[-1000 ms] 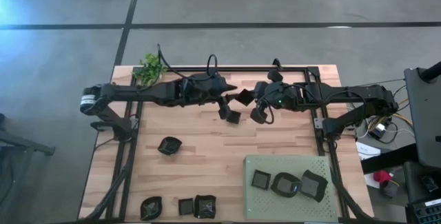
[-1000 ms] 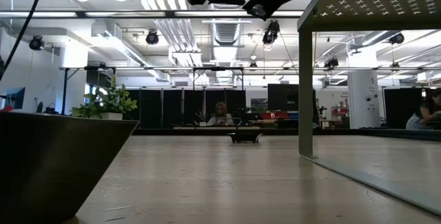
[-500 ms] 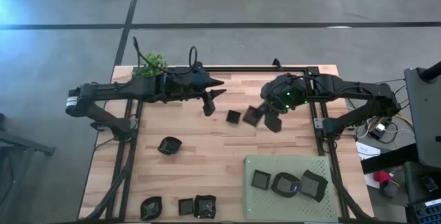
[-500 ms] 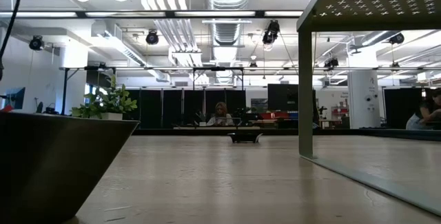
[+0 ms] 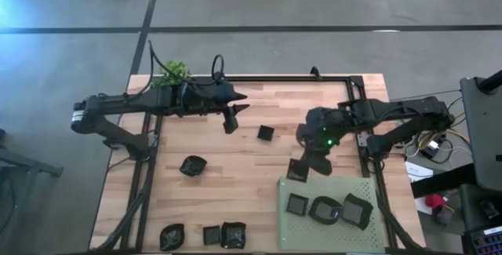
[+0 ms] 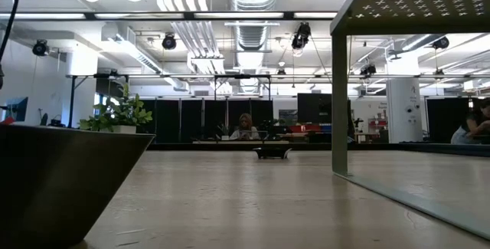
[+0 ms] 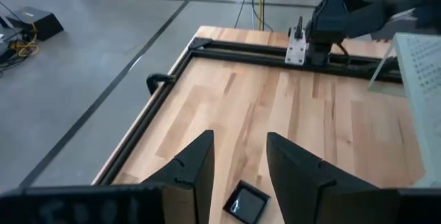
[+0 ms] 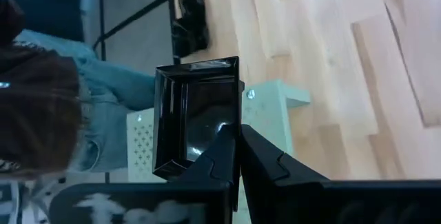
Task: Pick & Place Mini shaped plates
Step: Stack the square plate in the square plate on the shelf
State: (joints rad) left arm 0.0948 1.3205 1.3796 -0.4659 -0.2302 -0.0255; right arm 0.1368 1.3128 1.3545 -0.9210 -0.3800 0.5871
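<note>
The right claw (image 5: 302, 167) pinches a square mini plate (image 8: 196, 117) by its rim, just beside the green mat (image 5: 369, 227). The left claw (image 7: 239, 162) hangs open above another square plate (image 7: 247, 201) on the counter (image 5: 227, 176).

Nine plates (image 5: 192, 165) in high view: three on mat (image 5: 369, 227) at 5 o'clock, three at 7 o'clock edge, three elsewhere. One mat. One plant (image 5: 173, 72), 11 o'clock. Two arms.

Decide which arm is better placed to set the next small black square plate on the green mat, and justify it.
Right. The right gripper is shut on a small black square plate just off the pale green perforated mat; the left gripper is open, holding nothing, across the table.
</note>
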